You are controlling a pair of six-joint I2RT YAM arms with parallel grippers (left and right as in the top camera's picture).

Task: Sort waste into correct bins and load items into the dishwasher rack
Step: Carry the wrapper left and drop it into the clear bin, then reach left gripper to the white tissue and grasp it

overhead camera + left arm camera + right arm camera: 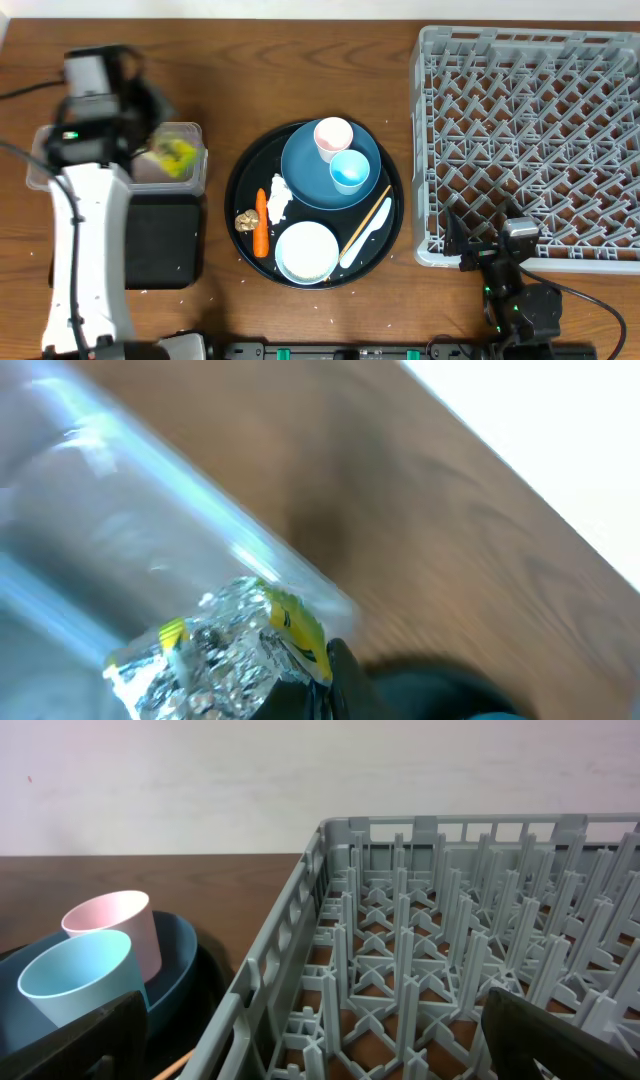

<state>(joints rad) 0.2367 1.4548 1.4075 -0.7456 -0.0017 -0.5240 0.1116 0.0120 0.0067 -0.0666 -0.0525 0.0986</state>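
Snack wrapper (225, 655) over clear tub (190, 182), held in left pincer (335, 680); right pincer (315, 1045) released, dishwasher rack (450, 920) at 12 o'clock.

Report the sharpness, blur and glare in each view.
Overhead: evenly lit and sharp on the round tray, only the left arm smeared. Left wrist: heavy motion blur over the table and clear tub, snack wrapper fairly sharp, corner blown white. Right wrist: crisp on the rack and pink cup.
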